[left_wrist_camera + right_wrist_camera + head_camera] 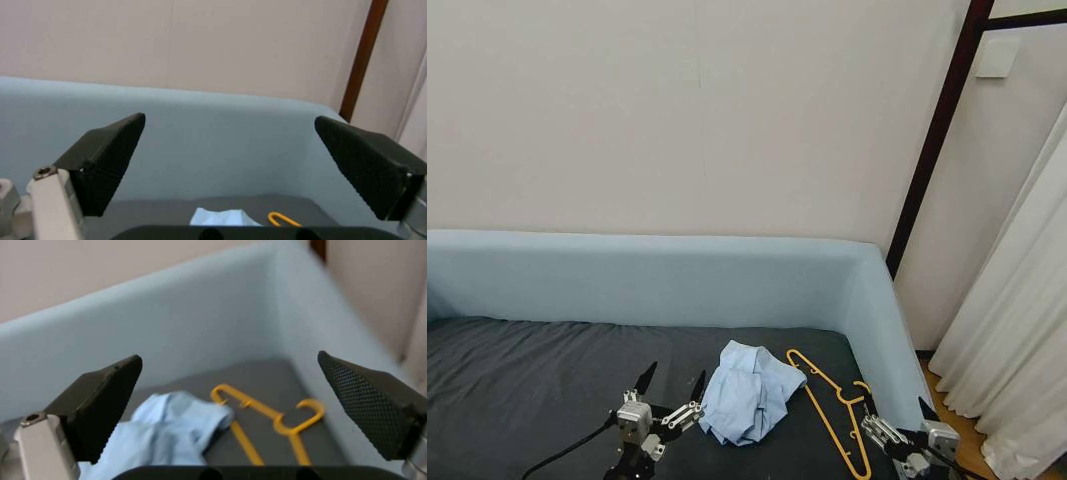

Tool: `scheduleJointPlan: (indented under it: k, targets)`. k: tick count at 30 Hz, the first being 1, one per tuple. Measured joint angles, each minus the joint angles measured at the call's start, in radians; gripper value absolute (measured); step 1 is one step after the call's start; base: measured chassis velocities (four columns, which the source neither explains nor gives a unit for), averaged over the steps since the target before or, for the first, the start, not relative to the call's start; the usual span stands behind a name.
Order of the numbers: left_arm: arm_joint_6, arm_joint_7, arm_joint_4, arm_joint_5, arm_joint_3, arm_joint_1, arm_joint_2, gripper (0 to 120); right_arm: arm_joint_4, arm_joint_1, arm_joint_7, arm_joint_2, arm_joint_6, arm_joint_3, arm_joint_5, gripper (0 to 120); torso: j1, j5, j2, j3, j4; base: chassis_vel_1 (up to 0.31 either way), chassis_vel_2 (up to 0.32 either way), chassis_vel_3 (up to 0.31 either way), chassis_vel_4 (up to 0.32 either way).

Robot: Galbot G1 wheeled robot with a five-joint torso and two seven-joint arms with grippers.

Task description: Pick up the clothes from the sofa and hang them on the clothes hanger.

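Note:
A crumpled light-blue garment (749,390) lies on the dark seat of the sofa (527,380), near its right end. A yellow clothes hanger (832,408) lies flat just to the right of it. My left gripper (670,388) hovers open just left of the garment, empty. My right gripper (895,418) is open at the sofa's right arm, beside the hanger's hook end. The right wrist view shows the garment (170,432) and hanger (267,422) below the open fingers (363,397). In the left wrist view the garment (223,217) and hanger tip (283,218) peek in low.
The sofa has a pale blue backrest (647,275) and right arm (882,320). A dark wooden door frame (932,135) stands behind the right end, with white curtains (1017,340) beside it. The seat to the left of the garment is bare.

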Motion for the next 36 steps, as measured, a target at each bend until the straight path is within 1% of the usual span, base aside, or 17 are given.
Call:
scheduleJointPlan:
  k: [1, 2, 6, 10, 13, 14, 15, 18, 19, 20, 21, 22, 24, 25, 30, 35, 36]
  targets:
    - [-0.011, -0.007, 0.004, 0.002, -0.015, 0.011, -0.002, 100, -0.006, 0.042, 0.012, -0.018, -0.053, -0.003, 0.098, 100, 0.000, 0.0002, 0.000, 0.000, 0.0004, 0.000, 0.000, 0.000, 0.000]
    - [-0.011, -0.007, 0.004, 0.002, -0.015, 0.011, -0.002, 100, -0.006, 0.042, 0.012, -0.018, -0.053, -0.003, 0.098, 100, 0.000, 0.0002, 0.000, 0.000, 0.0004, 0.000, 0.000, 0.000, 0.000]
    - [-0.066, -0.019, 0.031, 0.008, -0.084, 0.044, -0.010, 100, -0.075, 0.201, 0.057, -0.058, -0.235, -0.045, 0.418, 100, 0.000, 0.0001, 0.000, 0.000, 0.0006, 0.000, 0.000, 0.000, 0.000]
    - [-0.113, -0.017, 0.091, 0.008, -0.153, 0.046, -0.012, 100, -0.189, 0.322, 0.068, -0.052, -0.293, -0.133, 0.493, 100, 0.000, 0.0002, 0.000, 0.000, 0.0004, 0.000, 0.000, 0.000, 0.000]
    - [-0.146, -0.016, 0.169, -0.003, -0.209, 0.036, -0.010, 100, -0.328, 0.457, 0.075, -0.010, -0.318, -0.212, 0.537, 100, 0.000, -0.0001, 0.000, 0.000, 0.0005, 0.000, 0.000, 0.000, 0.000]
    - [-0.146, -0.016, 0.169, -0.003, -0.209, 0.036, -0.010, 100, -0.328, 0.457, 0.075, -0.010, -0.318, -0.212, 0.537, 100, 0.000, -0.0001, 0.000, 0.000, 0.0005, 0.000, 0.000, 0.000, 0.000]
    - [-0.155, -0.015, 0.189, -0.009, -0.221, 0.035, -0.010, 100, -0.380, 0.503, 0.073, 0.017, -0.326, -0.223, 0.561, 100, 0.000, -0.0004, 0.000, 0.000, 0.0004, 0.000, 0.000, 0.000, 0.000]
    - [-0.175, -0.015, 0.222, -0.015, -0.246, 0.036, -0.015, 100, -0.525, 0.615, 0.097, 0.115, -0.374, -0.189, 0.696, 100, 0.000, 0.0000, 0.000, 0.000, 0.0008, 0.000, 0.000, 0.000, 0.000]
    - [-0.175, -0.015, 0.222, -0.015, -0.246, 0.036, -0.015, 100, -0.525, 0.615, 0.097, 0.115, -0.374, -0.189, 0.696, 100, 0.000, 0.0000, 0.000, 0.000, 0.0008, 0.000, 0.000, 0.000, 0.000]
    - [-0.185, -0.013, 0.236, -0.015, -0.256, 0.038, -0.020, 100, -0.608, 0.672, 0.141, 0.182, -0.382, -0.167, 0.754, 100, 0.000, -0.0002, 0.000, 0.000, 0.0006, 0.000, 0.000, 0.000, 0.000]
    - [-0.190, -0.013, 0.241, -0.015, -0.262, 0.038, -0.023, 100, -0.656, 0.697, 0.150, 0.214, -0.389, -0.157, 0.763, 100, 0.000, -0.0002, 0.000, 0.000, 0.0013, 0.000, 0.000, 0.000, 0.000]
    - [-0.192, -0.013, 0.242, -0.015, -0.265, 0.038, -0.025, 100, -0.693, 0.712, 0.151, 0.236, -0.397, -0.152, 0.762, 100, 0.000, -0.0001, 0.000, 0.000, 0.0004, 0.000, 0.000, 0.000, 0.000]
    - [-0.193, -0.012, 0.241, -0.015, -0.268, 0.037, -0.028, 100, -0.753, 0.732, 0.148, 0.268, -0.406, -0.150, 0.740, 100, 0.000, -0.0002, 0.000, 0.000, 0.0002, 0.000, 0.000, 0.000, 0.000]
    - [-0.193, -0.012, 0.241, -0.015, -0.268, 0.037, -0.028, 100, -0.753, 0.732, 0.148, 0.268, -0.406, -0.150, 0.740, 100, 0.000, -0.0002, 0.000, 0.000, 0.0002, 0.000, 0.000, 0.000, 0.000]
    - [-0.192, -0.012, 0.228, -0.015, -0.273, 0.036, -0.024, 100, -0.892, 0.772, 0.084, 0.331, -0.407, -0.148, 0.608, 100, 0.000, 0.0000, 0.000, 0.000, 0.0004, 0.000, 0.000, 0.000, 0.000]
    - [-0.191, -0.012, 0.236, -0.030, -0.278, 0.031, -0.010, 100, -0.946, 0.791, 0.055, 0.360, -0.405, -0.136, 0.568, 100, 0.000, -0.0001, 0.000, 0.000, 0.0005, 0.000, 0.000, 0.000, 0.000]
    - [-0.190, -0.012, 0.239, -0.034, -0.278, 0.029, -0.007, 100, -0.955, 0.792, 0.048, 0.363, -0.405, -0.136, 0.557, 98, 0.000, 0.0000, 0.000, 0.000, 0.0005, 0.000, 0.000, 0.000, 0.000]
